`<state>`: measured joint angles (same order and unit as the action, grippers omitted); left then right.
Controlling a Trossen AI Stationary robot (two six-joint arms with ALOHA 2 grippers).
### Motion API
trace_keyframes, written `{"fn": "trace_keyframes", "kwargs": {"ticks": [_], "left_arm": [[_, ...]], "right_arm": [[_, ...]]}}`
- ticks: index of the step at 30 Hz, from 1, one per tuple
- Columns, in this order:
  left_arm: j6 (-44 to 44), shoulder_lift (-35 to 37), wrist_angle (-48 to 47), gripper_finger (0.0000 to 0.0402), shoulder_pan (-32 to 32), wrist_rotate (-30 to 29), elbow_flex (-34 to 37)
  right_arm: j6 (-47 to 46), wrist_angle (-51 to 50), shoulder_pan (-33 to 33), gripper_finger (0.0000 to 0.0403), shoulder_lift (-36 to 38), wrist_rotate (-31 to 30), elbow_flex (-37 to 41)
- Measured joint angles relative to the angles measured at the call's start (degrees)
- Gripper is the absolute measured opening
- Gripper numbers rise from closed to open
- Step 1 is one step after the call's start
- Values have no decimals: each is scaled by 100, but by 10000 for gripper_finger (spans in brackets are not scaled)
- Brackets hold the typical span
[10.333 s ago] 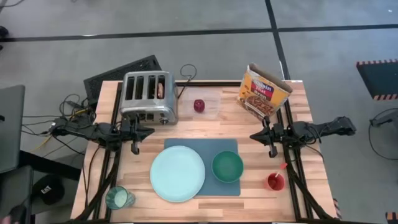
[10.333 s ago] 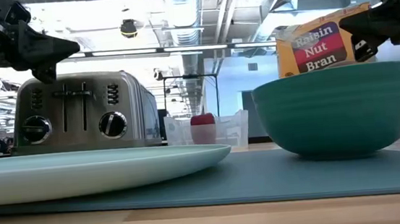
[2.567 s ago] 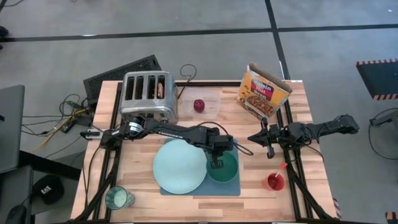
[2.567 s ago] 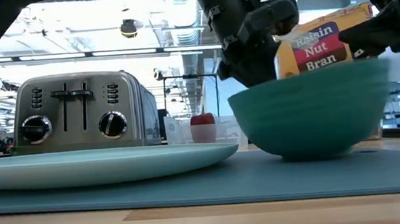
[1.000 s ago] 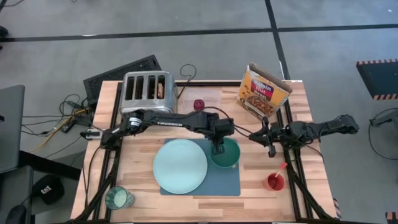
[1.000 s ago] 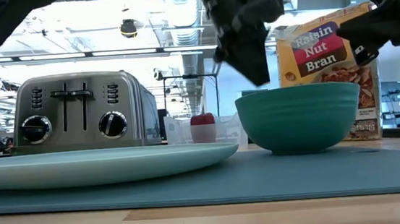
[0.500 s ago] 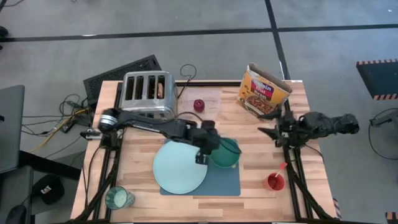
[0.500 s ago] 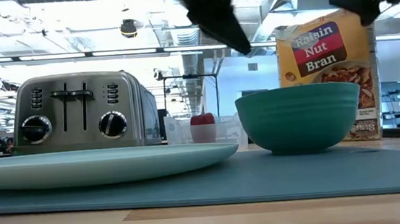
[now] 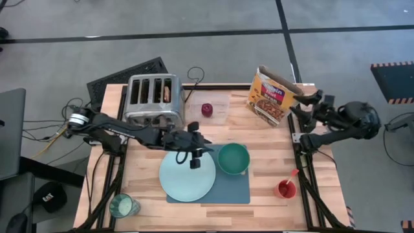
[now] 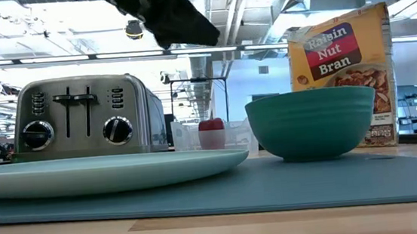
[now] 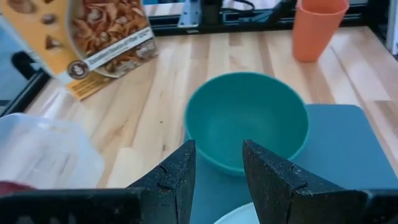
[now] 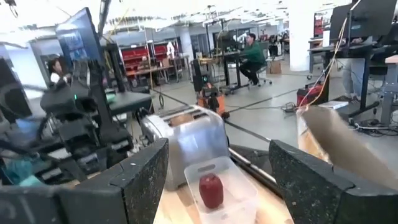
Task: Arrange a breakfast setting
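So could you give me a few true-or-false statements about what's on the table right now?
1. The green bowl sits on the blue mat. True.
2. The left tool is holding the bowl. False: it hovers empty over the pale plate.
3. The red fruit lies on the plate. False: it sits in a clear tub near the toaster.
4. The cereal box stands upright. True.
5. The right tool is open. True.

Two dark arms, textured black fingers (image 11: 176, 180)
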<state>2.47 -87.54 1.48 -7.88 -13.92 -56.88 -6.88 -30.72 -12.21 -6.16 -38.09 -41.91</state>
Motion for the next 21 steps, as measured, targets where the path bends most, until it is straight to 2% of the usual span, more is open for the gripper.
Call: {"fn": "trace_keyframes", "kwargs": {"ticks": [2,4,10,18,21], "left_arm": [[23,10,-29,119,-5,-135,46],[15,10,-49,119,0,-181,54],[-173,8,-44,119,0,-196,54],[-222,8,-108,119,4,-195,54],[-265,8,-96,119,4,-193,54]], "right_arm": [[49,-127,0,306,-16,-4,-189],[212,-156,-2,306,-38,-256,-391],[399,-1115,0,306,-102,-1831,-854],[-799,-2731,-1,306,-109,-1878,-888],[-1379,-3363,0,306,-109,-1726,-885]]}}
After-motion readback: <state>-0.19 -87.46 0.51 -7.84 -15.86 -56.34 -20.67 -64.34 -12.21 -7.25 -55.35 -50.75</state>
